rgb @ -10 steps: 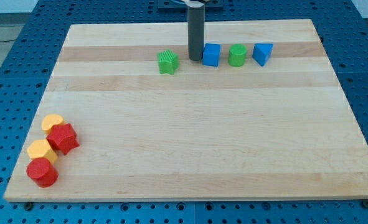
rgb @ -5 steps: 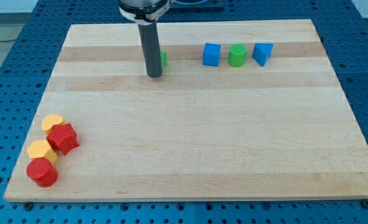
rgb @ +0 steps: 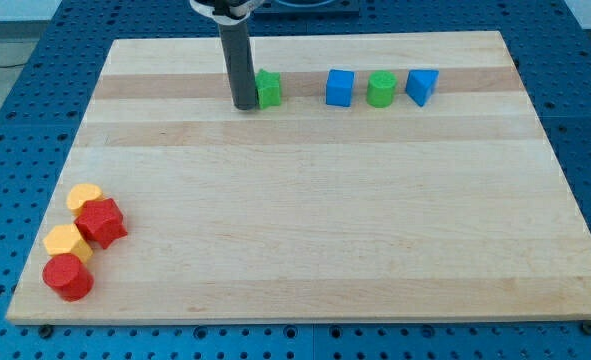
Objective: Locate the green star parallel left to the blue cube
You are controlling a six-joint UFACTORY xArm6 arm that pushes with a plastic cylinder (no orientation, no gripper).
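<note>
The green star (rgb: pixel 269 89) sits near the view's top, left of the blue cube (rgb: pixel 340 87), with a gap between them. Both lie in one row with a green cylinder (rgb: pixel 380 89) and a blue triangular block (rgb: pixel 422 86). My tip (rgb: pixel 245 105) is down on the board, touching the star's left side. The rod hides the star's left edge.
At the view's lower left lies a cluster: a yellow block (rgb: pixel 84 196), a red block (rgb: pixel 102 222), another yellow block (rgb: pixel 67 242) and a red cylinder (rgb: pixel 68 277). The wooden board (rgb: pixel 305 220) rests on a blue perforated table.
My tip has gone from beside the blue cube round to the star's left side. The star has shifted slightly upward, into line with the cube.
</note>
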